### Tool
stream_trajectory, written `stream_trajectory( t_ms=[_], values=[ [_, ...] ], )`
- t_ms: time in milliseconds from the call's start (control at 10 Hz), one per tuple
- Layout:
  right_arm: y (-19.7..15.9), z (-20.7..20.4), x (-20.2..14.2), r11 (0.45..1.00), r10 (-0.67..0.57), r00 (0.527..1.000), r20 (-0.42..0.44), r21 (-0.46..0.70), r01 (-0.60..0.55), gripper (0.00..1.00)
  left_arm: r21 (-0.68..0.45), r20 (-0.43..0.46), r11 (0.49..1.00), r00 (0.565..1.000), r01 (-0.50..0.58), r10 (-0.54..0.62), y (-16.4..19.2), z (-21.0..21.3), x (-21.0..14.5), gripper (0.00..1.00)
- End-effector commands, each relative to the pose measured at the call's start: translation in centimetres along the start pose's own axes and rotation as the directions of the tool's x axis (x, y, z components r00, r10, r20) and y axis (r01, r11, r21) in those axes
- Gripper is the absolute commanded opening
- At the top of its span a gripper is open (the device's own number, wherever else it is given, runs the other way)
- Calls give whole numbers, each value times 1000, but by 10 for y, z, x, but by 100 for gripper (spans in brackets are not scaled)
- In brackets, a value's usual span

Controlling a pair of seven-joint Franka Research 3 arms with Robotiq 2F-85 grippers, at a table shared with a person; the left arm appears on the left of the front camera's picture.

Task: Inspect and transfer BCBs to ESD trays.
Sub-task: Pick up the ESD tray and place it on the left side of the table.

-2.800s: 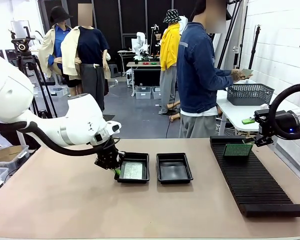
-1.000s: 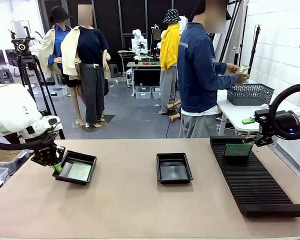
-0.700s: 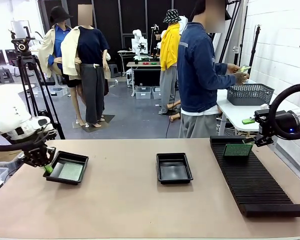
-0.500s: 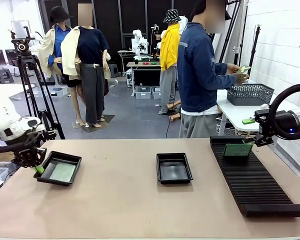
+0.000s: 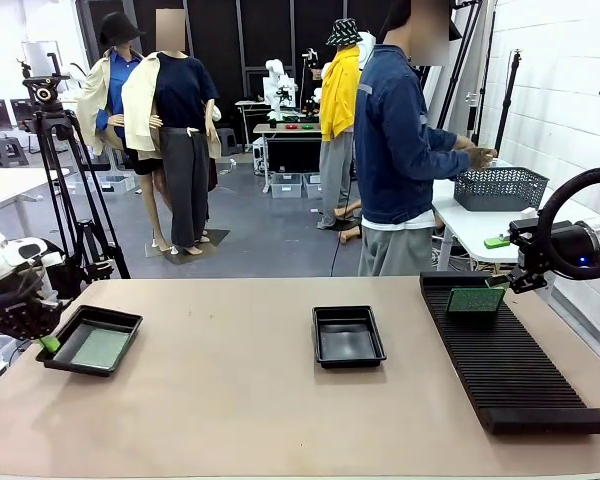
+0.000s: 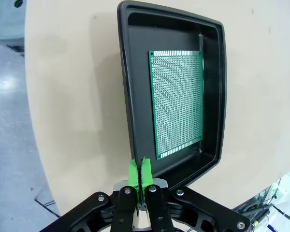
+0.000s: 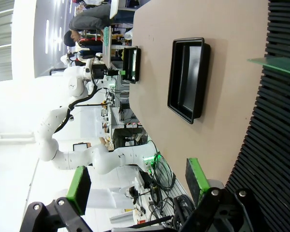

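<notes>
At the table's (image 5: 280,420) left edge, arm cut off, the ESD tray (image 5: 123,319), moved farther left, is pinched by the left gripper (image 6: 139,169); the right gripper (image 7: 135,181) is spread open.

left end effector (image 5: 44,341) sits low at the left edge of the bench (image 5: 280,420), pinching the rim of an esd tray (image 6: 125,96); right end effector (image 7: 135,181) hovers spread wide at the right edge.

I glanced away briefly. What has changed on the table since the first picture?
The left gripper, shut on the rim of the ESD tray holding a BCB, moved it from beside the empty tray to the left edge of the table. The empty tray, the rack with its board and the open right gripper stayed put.
</notes>
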State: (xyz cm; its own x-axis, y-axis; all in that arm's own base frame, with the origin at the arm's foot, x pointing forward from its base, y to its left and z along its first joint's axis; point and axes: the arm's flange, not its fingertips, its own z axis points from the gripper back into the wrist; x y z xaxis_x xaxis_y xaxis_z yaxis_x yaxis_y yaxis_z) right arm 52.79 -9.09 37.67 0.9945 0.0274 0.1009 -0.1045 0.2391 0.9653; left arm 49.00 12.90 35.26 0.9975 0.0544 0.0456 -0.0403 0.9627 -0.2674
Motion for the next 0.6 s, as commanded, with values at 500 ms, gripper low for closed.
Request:
stream_trajectory(
  t_ms=[500],
  values=[
    [1,-2,0,1000,-12,1000,15,3,12,100,-75,-38,997,999,-21,18,77,10,26,0]
  ],
)
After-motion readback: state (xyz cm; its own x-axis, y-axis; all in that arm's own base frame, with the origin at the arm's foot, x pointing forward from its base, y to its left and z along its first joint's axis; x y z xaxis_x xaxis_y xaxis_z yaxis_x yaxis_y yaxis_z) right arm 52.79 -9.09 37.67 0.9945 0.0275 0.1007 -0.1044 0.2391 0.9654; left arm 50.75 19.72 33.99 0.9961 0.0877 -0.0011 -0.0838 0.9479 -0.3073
